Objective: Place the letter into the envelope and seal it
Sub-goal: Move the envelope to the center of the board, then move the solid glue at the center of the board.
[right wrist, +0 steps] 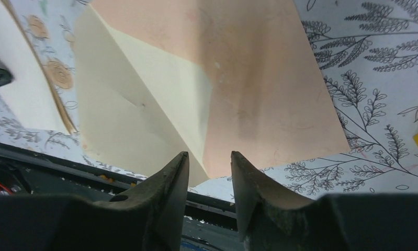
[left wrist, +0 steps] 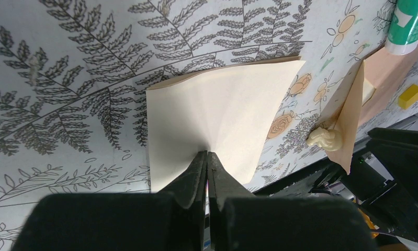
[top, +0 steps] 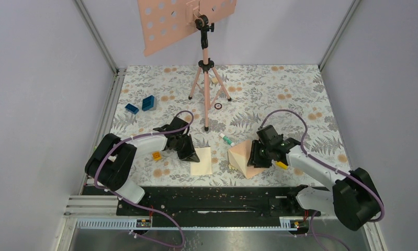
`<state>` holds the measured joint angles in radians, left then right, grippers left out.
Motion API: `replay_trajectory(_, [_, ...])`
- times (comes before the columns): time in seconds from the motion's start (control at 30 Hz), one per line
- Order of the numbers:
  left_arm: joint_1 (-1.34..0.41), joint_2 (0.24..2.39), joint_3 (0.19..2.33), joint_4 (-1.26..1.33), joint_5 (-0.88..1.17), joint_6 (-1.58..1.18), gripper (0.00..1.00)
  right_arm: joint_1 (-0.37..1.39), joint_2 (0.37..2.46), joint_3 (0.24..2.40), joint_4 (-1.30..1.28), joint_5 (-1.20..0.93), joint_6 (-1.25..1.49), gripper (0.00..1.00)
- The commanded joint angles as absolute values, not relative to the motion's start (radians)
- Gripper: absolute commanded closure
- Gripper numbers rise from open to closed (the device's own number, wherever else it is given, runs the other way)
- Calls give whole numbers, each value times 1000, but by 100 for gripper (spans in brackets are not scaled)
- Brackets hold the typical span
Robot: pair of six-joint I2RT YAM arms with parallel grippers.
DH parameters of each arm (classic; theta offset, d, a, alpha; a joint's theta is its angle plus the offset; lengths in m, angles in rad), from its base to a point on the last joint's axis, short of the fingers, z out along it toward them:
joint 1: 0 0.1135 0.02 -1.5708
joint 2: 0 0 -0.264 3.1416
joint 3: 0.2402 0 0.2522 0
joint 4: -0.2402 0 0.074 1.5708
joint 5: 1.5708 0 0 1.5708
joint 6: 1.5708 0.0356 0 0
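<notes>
The letter (top: 202, 161) lies cream back up near the table's front edge, one side lifted. My left gripper (top: 192, 155) is shut on top of it; in the left wrist view the jaws (left wrist: 207, 155) press on the sheet (left wrist: 217, 115), which bows upward. The peach envelope (top: 242, 156) lies just to the right with a flap raised; it shows edge-on in the left wrist view (left wrist: 353, 112). My right gripper (top: 253, 158) is open at the envelope's right side. In the right wrist view the jaws (right wrist: 209, 157) stand apart over the near corner of the envelope (right wrist: 264, 78), whose cream inner flap (right wrist: 144, 110) is open.
A tripod (top: 206, 73) with a perforated pink plate (top: 167, 23) stands at the back. Two blue blocks (top: 142, 104), an orange block (top: 156, 155), a glue stick (top: 226, 138), a small ring (top: 218, 106) and a yellow block (top: 281, 165) lie around. A black rail (top: 217, 201) runs along the front.
</notes>
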<state>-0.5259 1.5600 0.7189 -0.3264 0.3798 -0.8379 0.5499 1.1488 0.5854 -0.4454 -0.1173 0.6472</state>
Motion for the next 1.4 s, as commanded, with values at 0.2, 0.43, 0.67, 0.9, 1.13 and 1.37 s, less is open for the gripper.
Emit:
replay_trajectory(0.2, [-531,1569,760,-334,357,-825,100,612,1311,632,-373,-220,635,63])
replay_trajectory(0.43, [-531,1556,758,-343,346,-825,100,671,1452,685,-238,-290,711,64])
replay_trajectory(0.67, [-531,1544,769,-363,334,-820,100,690,1597,797,-149,-349,769,66])
replay_trajectory(0.9, [-531,1520,771,-388,317,-811,100,686,1587,773,-224,-271,716,67])
replay_trajectory(1.13, [-530,1518,789,-404,300,-797,100,679,1507,653,-238,-242,710,68])
replay_trajectory(1.37, [-533,1543,804,-424,278,-776,100,680,1423,709,-397,-142,642,69])
